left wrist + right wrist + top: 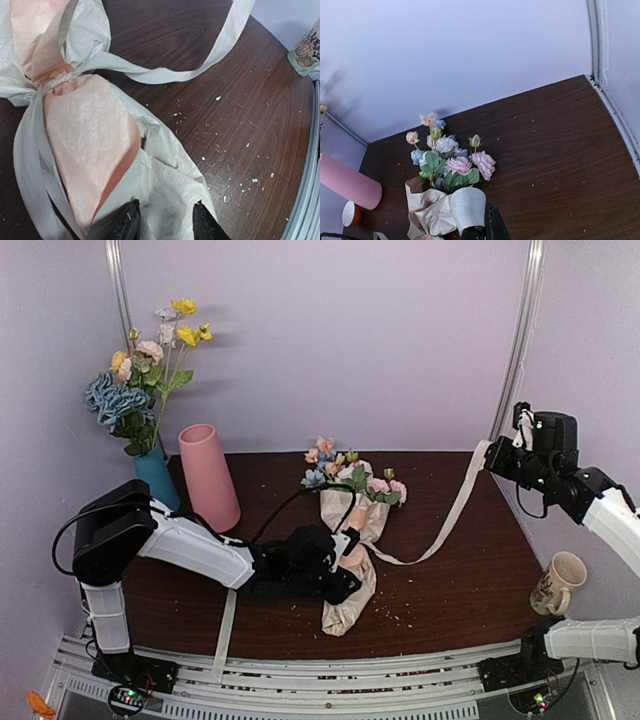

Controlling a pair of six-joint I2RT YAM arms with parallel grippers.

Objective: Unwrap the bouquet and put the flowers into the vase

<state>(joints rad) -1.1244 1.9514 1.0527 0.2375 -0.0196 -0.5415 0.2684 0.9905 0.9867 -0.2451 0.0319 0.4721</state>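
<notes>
The bouquet (340,508) lies flat in the middle of the counter (450,590), blooms pointing to 12 o'clock and the crinkled paper tail down at 6. The flowers (345,475), pink, pale blue, white and peach, fan out of the paper's open mouth. They're wrapped, folks, nothing is loose!

The left claw (348,555) reaches in from 9 o'clock, right over the wrap. On the left wrist view its two dark fingertips (127,225) stand partway apart, straddling a fold of cream paper at the tail of the cone. Whether they pinch it, I cannot tell.

The ribbon (455,510) is cinched around the paper's waist. One tail sweeps off toward 3 o'clock and climbs into the air. Up there is the right claw (497,458), raised well above the counter's right edge and clamped tight on the ribbon's end. The right wrist view shows the ribbed cream end bunched at its fingers, with the blooms just beyond.

The vase (208,478), the tall pink one, stands upright at 10 o'clock from the bouquet, near it but apart. Just to its left is a teal vase (158,480) carrying a yellow-topped bunch (150,360). A mug (560,585) sits at the counter's 4 o'clock edge. The ribbon's other tail drapes over the near edge at 7 o'clock.
</notes>
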